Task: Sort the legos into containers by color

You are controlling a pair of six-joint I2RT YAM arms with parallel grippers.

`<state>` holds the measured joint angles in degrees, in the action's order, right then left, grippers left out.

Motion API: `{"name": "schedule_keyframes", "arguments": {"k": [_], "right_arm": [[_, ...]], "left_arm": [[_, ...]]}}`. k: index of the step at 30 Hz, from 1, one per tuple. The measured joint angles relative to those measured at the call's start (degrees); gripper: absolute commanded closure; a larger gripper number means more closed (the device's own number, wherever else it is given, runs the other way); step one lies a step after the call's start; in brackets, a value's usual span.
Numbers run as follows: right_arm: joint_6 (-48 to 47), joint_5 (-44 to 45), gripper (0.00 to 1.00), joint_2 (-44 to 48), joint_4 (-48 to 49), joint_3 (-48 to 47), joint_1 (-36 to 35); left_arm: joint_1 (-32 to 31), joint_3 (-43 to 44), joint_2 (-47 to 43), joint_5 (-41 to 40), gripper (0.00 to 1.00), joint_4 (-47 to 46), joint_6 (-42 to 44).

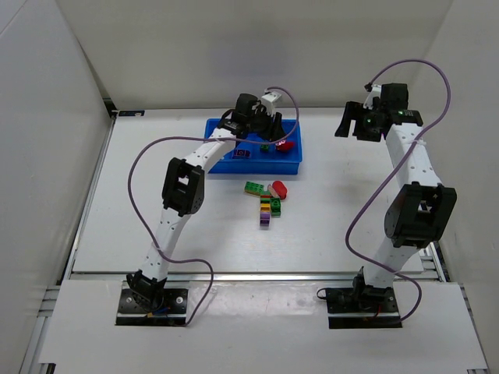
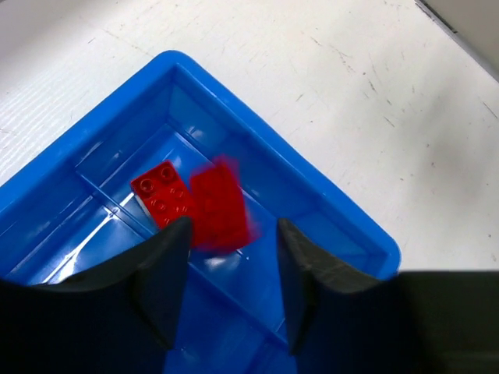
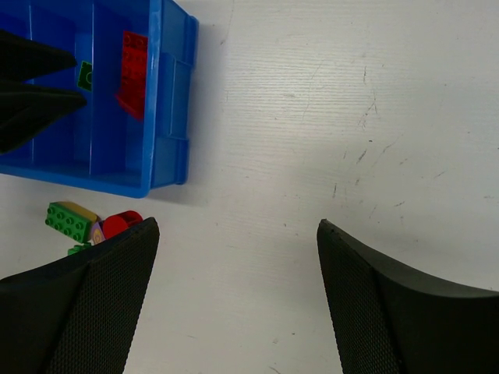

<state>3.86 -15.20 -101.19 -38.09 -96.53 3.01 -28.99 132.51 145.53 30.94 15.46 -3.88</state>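
- Bright-blue shallow rectangular plastic tray (image 1: 234, 167): four side-by-side compartments split by thin blue dividers. It stands on the white worktop (image 1: 109, 202), towards the far side.
- Left claw (image 2: 234, 230): above the tray's right-end compartment, jaws parted, gripping nothing.
- Red studded plastic brick (image 2: 164, 196): lies on the floor of that end compartment, close to a divider.
- Second red brick (image 2: 222, 206): blurred, just beside the first and seen between the left claw's fingers (image 2: 160, 269), which are not closed on it. Whether it rests on the tray floor cannot be told.
- Small green brick (image 1: 265, 146): in the compartment next to the red one.
- Purple brick (image 1: 242, 153): in the next compartment leftward.
- Loose cluster on the worktop, just in front of the tray: green studded brick (image 1: 253, 188), red rounded piece (image 1: 277, 189), and a strip of yellow, green and purple pieces (image 1: 265, 212).
- Right claw (image 3: 236, 226): jaws spread wide and empty, over bare worktop to the right of the tray, apart from it.
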Motion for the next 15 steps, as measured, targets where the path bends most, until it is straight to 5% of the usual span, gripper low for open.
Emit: {"name": "schedule_keyframes", "arguments": {"k": [9, 15], "right_arm": [[-1.1, -1.5, 0.14, 0.0, 0.0, 0.0, 0.0], [-7.1, -8.5, 0.13, 1.8, -0.5, 3.2, -0.5]], "left_arm": [[0.1, -0.3, 0.1, -2.5, 0.4, 0.9, 0.5], [1.6, -13.8, -13.7, -2.5, 0.39, 4.5, 3.3]]}}
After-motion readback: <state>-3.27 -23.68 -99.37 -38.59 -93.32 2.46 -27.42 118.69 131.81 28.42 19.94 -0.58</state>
